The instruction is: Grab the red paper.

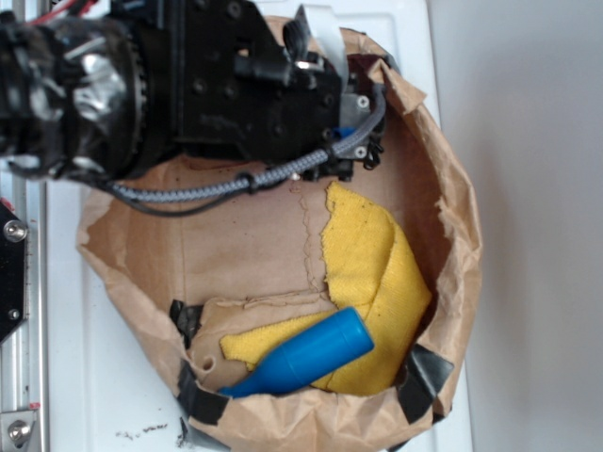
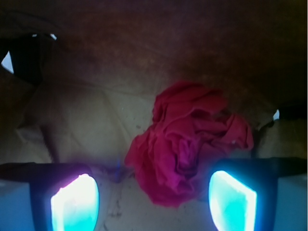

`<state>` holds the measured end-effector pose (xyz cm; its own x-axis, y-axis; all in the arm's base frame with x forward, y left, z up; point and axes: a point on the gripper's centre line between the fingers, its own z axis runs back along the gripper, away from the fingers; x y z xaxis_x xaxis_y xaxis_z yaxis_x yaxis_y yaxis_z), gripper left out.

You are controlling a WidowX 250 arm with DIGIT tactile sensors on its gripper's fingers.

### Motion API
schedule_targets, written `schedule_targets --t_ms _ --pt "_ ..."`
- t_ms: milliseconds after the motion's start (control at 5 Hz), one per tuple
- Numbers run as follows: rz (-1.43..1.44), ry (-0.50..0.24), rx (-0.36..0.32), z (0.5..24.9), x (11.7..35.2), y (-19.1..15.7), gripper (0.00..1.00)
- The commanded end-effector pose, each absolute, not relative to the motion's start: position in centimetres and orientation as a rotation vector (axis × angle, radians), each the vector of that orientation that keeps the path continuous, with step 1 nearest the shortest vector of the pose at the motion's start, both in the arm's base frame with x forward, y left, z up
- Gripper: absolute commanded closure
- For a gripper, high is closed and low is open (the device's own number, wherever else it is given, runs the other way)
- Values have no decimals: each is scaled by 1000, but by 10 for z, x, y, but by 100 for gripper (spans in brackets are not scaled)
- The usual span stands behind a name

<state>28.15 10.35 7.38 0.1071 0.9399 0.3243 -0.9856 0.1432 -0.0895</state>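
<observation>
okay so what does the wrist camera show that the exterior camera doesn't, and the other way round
Only the wrist view shows the red paper, a crumpled wad lying between the two open fingers, nearer the right one and not yet gripped. Only the exterior view shows the yellow cloth, the blue plastic bottle lying on it, and the robot arm, which hides the paper from that camera. Both show the brown paper bag lining the floor underneath.

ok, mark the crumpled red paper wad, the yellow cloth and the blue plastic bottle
crumpled red paper wad (image 2: 185,147): wrist view, centre folds.
yellow cloth (image 1: 372,259): exterior view, middle of the upper flap.
blue plastic bottle (image 1: 316,353): exterior view, mid-body.
</observation>
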Motion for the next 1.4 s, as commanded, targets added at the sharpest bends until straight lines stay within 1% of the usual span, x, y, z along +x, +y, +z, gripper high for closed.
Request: schedule_targets --t_ms 0,200,400,1000,1200 --pt "1473 -470 189 86 269 122 0" --pt "1504 -493 212 81 273 122 0" --pt "1504 -512 258 72 274 120 0" --pt "1511 -512 302 62 271 113 0" --pt "1541 -481 304 63 274 115 100"
